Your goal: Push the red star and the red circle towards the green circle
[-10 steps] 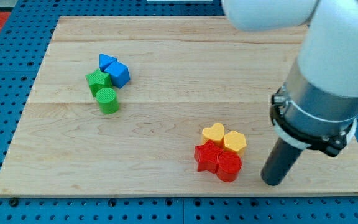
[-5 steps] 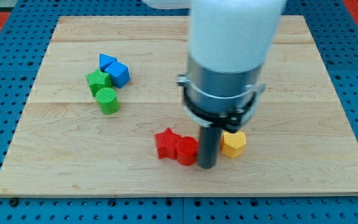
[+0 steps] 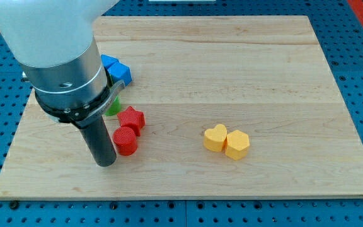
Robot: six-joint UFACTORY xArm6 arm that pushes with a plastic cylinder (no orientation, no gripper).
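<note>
The red star [image 3: 132, 118] and the red circle [image 3: 125, 140] lie side by side left of the board's middle, the circle below the star. My tip [image 3: 105, 162] rests on the board just left of and below the red circle, close to it. The green circle [image 3: 113, 106] is mostly hidden behind the arm; only a green sliver shows just up-left of the red star. Whether the star touches it cannot be told.
Two blue blocks [image 3: 117, 69] sit at the upper left, partly hidden by the arm. A yellow heart [image 3: 216, 137] and a yellow hexagon [image 3: 237, 144] sit together right of centre. The arm's body covers the board's left part, hiding the green star.
My tip swept leftward across the board, carrying the red star and red circle from the yellows at lower right to beside the green circle. The yellow blocks stayed.
</note>
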